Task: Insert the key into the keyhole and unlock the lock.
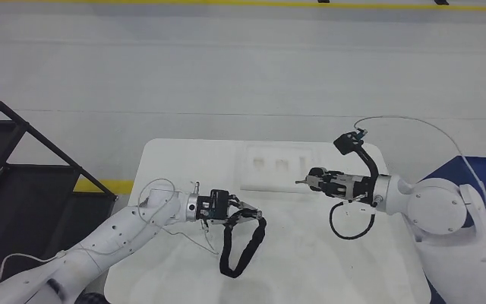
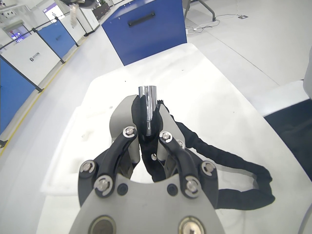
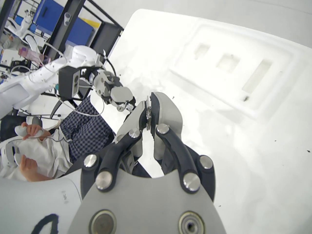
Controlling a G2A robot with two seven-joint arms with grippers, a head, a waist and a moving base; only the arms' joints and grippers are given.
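print | white partition: one short logo line (brand mark, left unread) | purple sign farther off: too small to read

Open hall floor, and it read as a robotics lab. There was a pale grey polished floor striped with a yellow painted line. Blue partition panels on black feet fenced off bays. A blue metal cabinet with a black handle stood by, a black steel frame rack too, with loose white cables trailing across the floor, and a white rounded bench in the middle.
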